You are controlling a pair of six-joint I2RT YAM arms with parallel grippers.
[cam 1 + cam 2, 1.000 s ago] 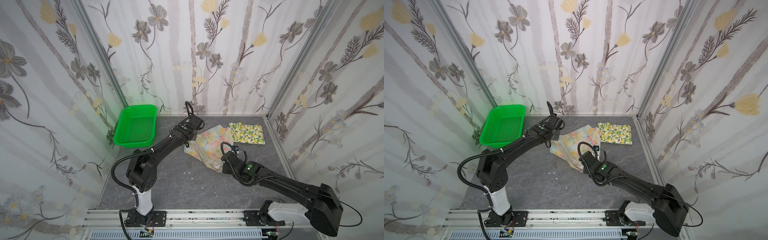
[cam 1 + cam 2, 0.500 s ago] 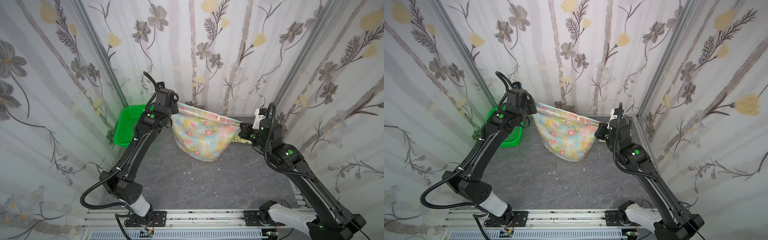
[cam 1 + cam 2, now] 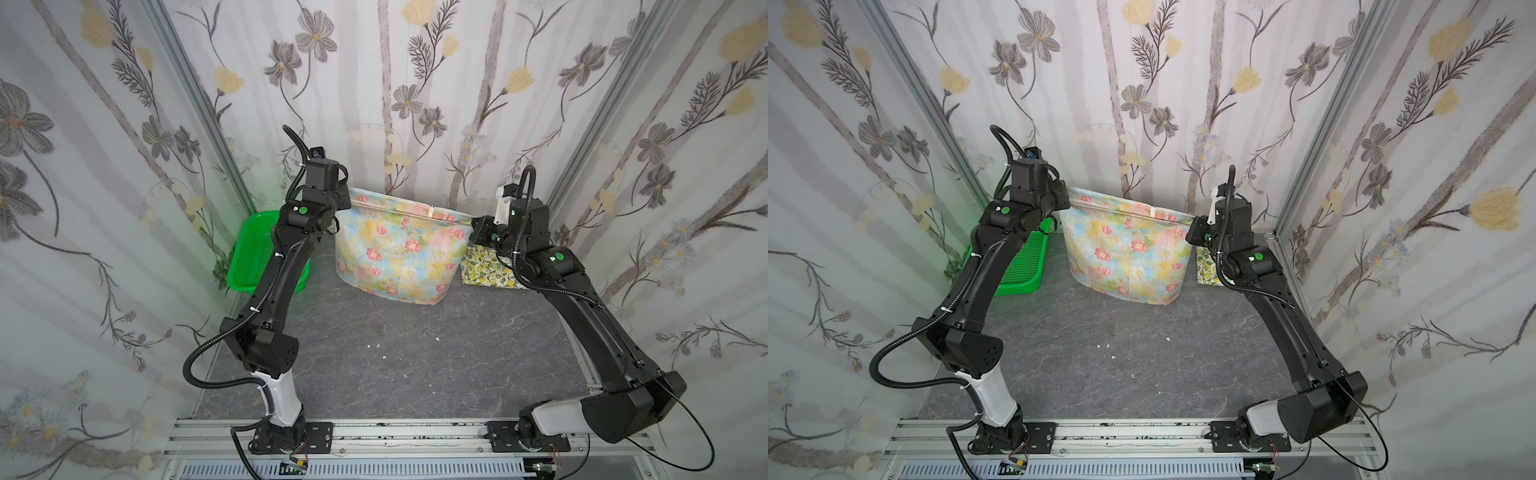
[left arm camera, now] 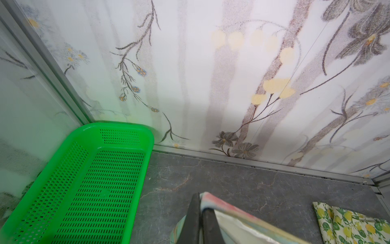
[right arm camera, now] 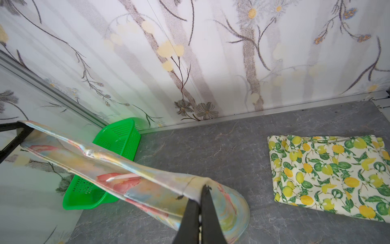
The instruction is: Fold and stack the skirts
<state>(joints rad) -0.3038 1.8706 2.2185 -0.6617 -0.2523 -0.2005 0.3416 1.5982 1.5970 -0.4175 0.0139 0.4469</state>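
Observation:
The pastel blue-yellow skirt (image 3: 399, 253) (image 3: 1129, 257) with pink flowers hangs in the air near the back wall, spread wide by its waistband. Its hem hangs just above or at the grey table; I cannot tell which. My left gripper (image 3: 347, 200) (image 4: 200, 195) is shut on the band's left end (image 4: 213, 200). My right gripper (image 3: 473, 226) (image 5: 204, 187) is shut on the right end (image 5: 190, 183). The cream lemon-print skirt (image 3: 486, 272) (image 3: 1208, 270) (image 5: 329, 173) lies folded flat at the back right, partly hidden behind the right arm in both top views.
An empty green perforated basket (image 3: 249, 249) (image 3: 1025, 266) (image 4: 118, 125) (image 5: 118, 135) stands in the back left corner. Floral curtain walls close three sides. Grey tabletop (image 3: 415, 353) stretches in front of the hanging skirt, with small white specks on it.
A second ago the pastel skirt lay crumpled on the table with both grippers low on it. Both arms have since risen and drawn apart, lifting it and stretching the waistband.

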